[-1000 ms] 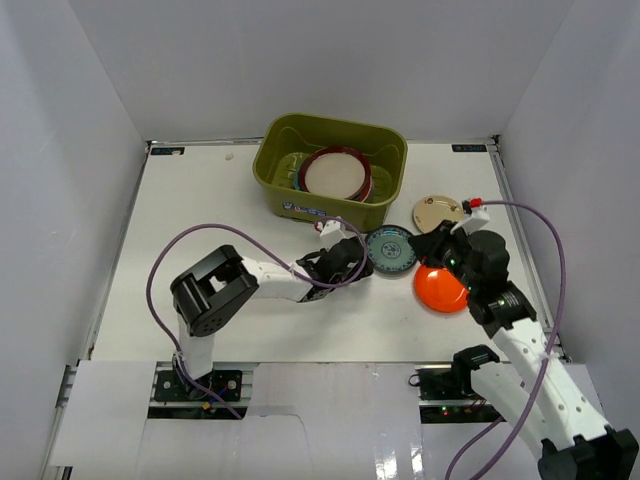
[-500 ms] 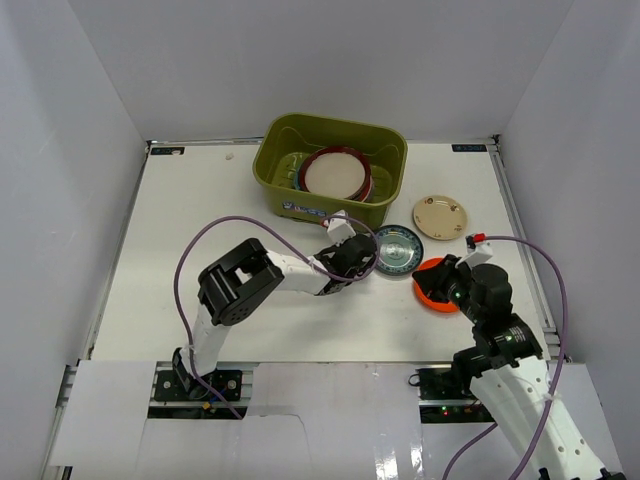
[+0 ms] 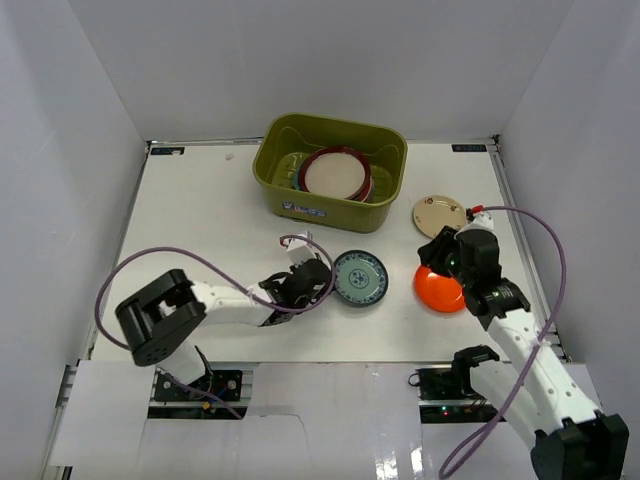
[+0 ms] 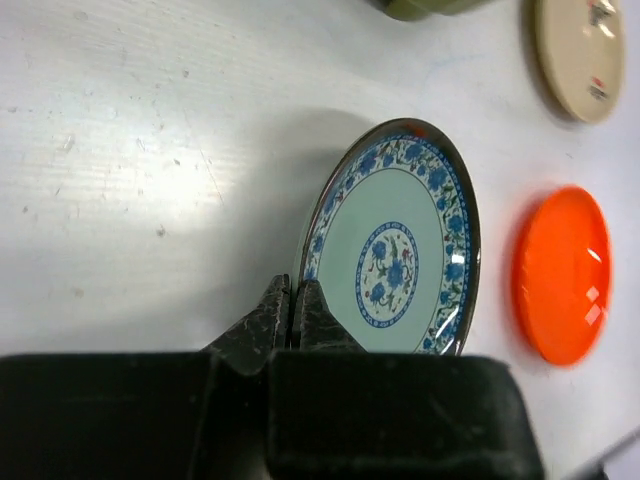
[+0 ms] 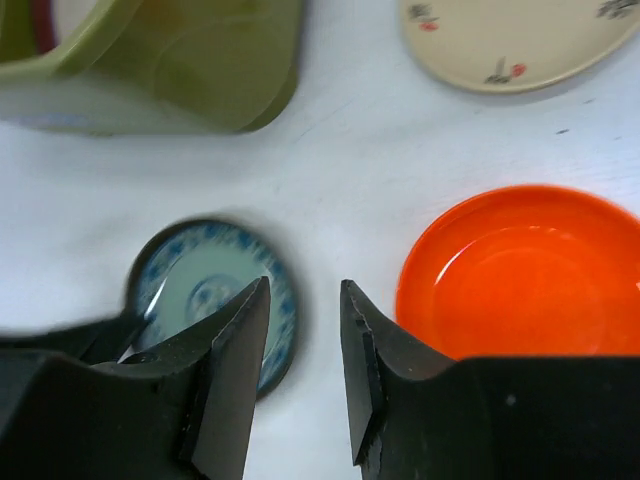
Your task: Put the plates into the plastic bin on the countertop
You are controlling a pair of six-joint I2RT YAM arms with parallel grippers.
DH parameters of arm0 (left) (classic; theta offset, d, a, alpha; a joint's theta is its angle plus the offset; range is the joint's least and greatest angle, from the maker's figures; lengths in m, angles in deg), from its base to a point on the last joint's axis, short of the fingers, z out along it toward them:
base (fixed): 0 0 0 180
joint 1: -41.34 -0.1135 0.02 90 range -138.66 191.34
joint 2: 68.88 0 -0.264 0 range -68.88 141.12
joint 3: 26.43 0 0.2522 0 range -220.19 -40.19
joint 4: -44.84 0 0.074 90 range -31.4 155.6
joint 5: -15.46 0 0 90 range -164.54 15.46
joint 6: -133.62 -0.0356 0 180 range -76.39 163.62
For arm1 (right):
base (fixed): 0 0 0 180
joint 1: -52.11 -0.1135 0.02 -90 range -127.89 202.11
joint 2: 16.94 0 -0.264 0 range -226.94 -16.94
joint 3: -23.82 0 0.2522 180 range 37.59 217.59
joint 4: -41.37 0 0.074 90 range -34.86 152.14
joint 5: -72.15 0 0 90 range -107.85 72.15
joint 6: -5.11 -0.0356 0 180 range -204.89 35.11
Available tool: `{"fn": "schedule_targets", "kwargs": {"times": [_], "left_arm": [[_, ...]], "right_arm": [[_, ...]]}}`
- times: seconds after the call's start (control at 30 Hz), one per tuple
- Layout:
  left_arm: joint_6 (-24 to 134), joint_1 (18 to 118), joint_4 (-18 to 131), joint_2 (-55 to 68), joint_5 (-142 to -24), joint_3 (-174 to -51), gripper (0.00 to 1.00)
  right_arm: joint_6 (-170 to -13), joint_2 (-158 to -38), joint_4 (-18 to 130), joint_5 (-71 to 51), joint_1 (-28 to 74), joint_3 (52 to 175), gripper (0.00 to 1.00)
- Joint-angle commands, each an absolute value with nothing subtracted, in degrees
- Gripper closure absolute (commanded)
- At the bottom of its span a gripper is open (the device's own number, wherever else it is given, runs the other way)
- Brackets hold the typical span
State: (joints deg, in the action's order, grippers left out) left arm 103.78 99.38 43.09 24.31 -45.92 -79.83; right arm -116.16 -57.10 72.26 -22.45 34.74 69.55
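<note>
The step in hand is the pickup of the small round teal plate with a blue floral pattern (image 4: 392,262), one of three plates not yet in the olive-green rectangular plastic bin (image 3: 330,168). This plate is held above the flat white countertop (image 3: 200,210) in front of the bin's long front wall, well apart from it. The left gripper (image 4: 296,290) has its fingers pressed together on the plate's near rim, pinching it. In the left wrist view the plate seems tipped up with a shadow beneath, though how far it is off the surface cannot be told.

The right gripper (image 5: 303,295) hovers in front of the bin's right corner, its jaws parted with nothing between them. The plain round orange plate (image 3: 440,288) lies in front of and to the right of the bin. The small round beige plate (image 3: 438,215) lies near the bin's right end. Inside the bin, a round cream plate with a dark red rim (image 3: 335,175) rests on top of others.

The next move probably calls for raising the teal plate clear, carrying it over the bin's front wall with room to spare, and letting go above the stack. A pinch on a thin rim may let the plate swing or slip, so a slow carry seems wise.
</note>
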Motion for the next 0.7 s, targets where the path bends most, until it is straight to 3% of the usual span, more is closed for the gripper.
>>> {"fn": "schedule_targets", "kwargs": {"times": [0.0,0.1,0.17,0.3,0.53,0.67], "left_arm": [[98.0,100.6,43.2,10.5,-48.5,-77.5,1.0],[94.8,100.8,45.8,-0.8,-49.1,-76.5,1.0],[91.1,100.7,47.4,-5.8,-47.3,-77.1,1.0],[85.3,99.4,47.2,-13.7,-42.8,-80.1,1.0],[80.0,88.5,49.6,-2.3,-49.0,-96.6,1.0],[81.1,79.7,53.8,13.7,-59.5,-109.1,1.0]], "right_arm": [[-115.7,-64.9,63.1,-28.4,40.5,72.1,0.59],[-117.1,-73.3,56.7,-25.4,50.7,71.8,0.58],[-119.2,-80.7,52.4,-22.0,58.8,72.3,0.51],[-121.4,-92.4,46.2,-15.6,64.0,75.0,0.36],[-124.4,-111.0,37.9,-9.8,64.8,80.4,0.33],[-128.1,-117.7,35.2,-8.2,64.8,83.2,0.37]]}}
